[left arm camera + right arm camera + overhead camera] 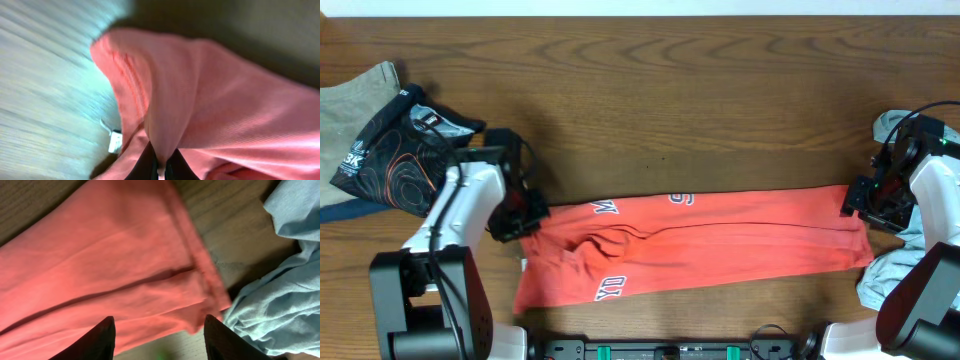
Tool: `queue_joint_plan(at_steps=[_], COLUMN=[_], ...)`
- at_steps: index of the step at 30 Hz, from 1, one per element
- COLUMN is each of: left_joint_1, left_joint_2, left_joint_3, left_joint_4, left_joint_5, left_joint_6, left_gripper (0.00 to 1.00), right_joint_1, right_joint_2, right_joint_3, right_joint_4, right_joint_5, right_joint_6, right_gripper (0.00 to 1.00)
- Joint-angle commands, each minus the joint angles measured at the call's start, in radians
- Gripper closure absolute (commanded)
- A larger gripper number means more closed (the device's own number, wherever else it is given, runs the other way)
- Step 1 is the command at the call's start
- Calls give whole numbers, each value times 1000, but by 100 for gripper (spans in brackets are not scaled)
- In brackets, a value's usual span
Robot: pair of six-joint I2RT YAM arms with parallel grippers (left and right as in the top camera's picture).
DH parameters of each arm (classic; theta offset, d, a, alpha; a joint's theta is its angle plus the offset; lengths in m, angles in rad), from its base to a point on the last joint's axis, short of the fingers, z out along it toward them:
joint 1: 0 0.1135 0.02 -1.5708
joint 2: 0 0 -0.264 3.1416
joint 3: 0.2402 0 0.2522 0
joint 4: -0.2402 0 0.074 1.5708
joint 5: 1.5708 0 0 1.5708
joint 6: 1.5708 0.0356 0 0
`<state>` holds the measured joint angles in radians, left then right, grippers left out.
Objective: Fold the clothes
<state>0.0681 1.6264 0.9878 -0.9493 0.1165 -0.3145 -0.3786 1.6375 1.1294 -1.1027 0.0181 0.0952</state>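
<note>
Far left of the wooden table: a beige garment lies crumpled, with a black cloth printed with orange contour lines bunched on top of it. The left gripper is clenched on the left end of the coral-red tee; the wrist view shows its dark fingertips pressed together on a raised ridge of the ribbed cotton knit, and a small white label hangs off the hem beside them. The tee lies across the table's near centre as a long, narrow band folded lengthwise, soft and creased, rumpled near the left end and flatter to the right. Fragments of white dark-outlined lettering show along both long edges. The right gripper stands released, fingers apart above the tee's right end, where a doubled seam runs along the edge. Far right: a light grey-blue tee is heaped in loose folds, touching the coral corner.
</note>
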Motion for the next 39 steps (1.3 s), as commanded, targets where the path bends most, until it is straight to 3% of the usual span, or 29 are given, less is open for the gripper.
queue_joint_plan(at_steps=[1, 3, 5, 9, 16, 23, 28, 39], left_joint_1=[39, 40, 37, 36, 36, 19, -55, -227], left_joint_2=[-20, -20, -20, -20, -50, -129, -134, -132], left_joint_3=[33, 32, 32, 33, 33, 32, 19, -98], left_joint_4=[10, 3, -7, -41, -105, -131, -138, -36], left_joint_5=[-51, -49, -49, -23, 245, 389, 343, 180], left_joint_6=[2, 2, 2, 3, 68, 133, 176, 136], left_gripper=[90, 64, 57, 58, 68, 71, 51, 38], right_joint_1=[-18, -18, -18, -18, -18, -18, -18, -18], right_joint_2=[-10, -10, -10, -10, -10, -10, -10, -10], right_joint_3=[-2, -2, -2, -2, -2, -2, -2, -2], right_joint_4=[0, 0, 0, 0, 11, 28, 29, 25], right_joint_5=[3, 3, 3, 3, -13, -82, -82, -83], right_joint_6=[1, 1, 1, 1, -5, -78, -78, -77], right_gripper=[45, 45, 45, 45, 44, 41, 38, 37])
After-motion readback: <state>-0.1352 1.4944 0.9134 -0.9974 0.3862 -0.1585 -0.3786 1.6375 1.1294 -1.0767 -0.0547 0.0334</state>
